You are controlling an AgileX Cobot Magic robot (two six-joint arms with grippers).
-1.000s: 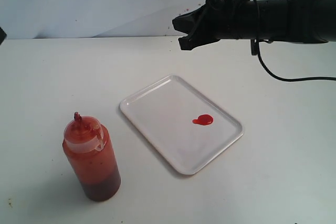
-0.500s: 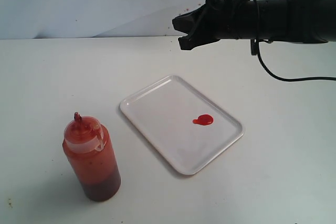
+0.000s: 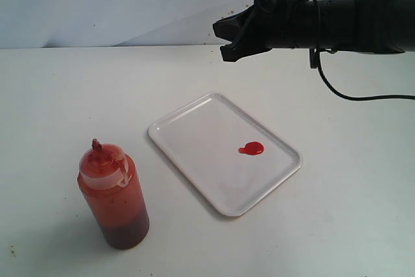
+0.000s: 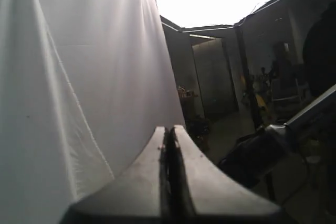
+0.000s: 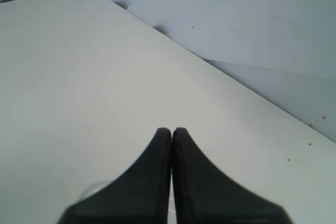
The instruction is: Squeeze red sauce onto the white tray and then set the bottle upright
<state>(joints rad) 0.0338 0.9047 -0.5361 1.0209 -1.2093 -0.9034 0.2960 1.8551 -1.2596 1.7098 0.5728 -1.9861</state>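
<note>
The bottle (image 3: pixel 114 198) stands upright at the front left of the table, orange-red sauce showing through its wall, its nozzle up and smeared. The white tray (image 3: pixel 194 135) lies at the middle, set at an angle, with a small glossy blob of red sauce (image 3: pixel 251 148) on its right half. My right gripper (image 3: pixel 227 42) hangs shut and empty above the table behind the tray; in the right wrist view its gripper (image 5: pixel 172 130) has both fingers pressed together over bare table. My left gripper (image 4: pixel 169 128) is shut and empty, pointing off at a white curtain, and is out of the exterior view.
The white table (image 3: pixel 58 95) stretches around the tray and bottle. A pale backdrop wall (image 3: pixel 117 1) stands along the far edge. A black cable (image 3: pixel 363 97) droops from the right arm above the table's right side.
</note>
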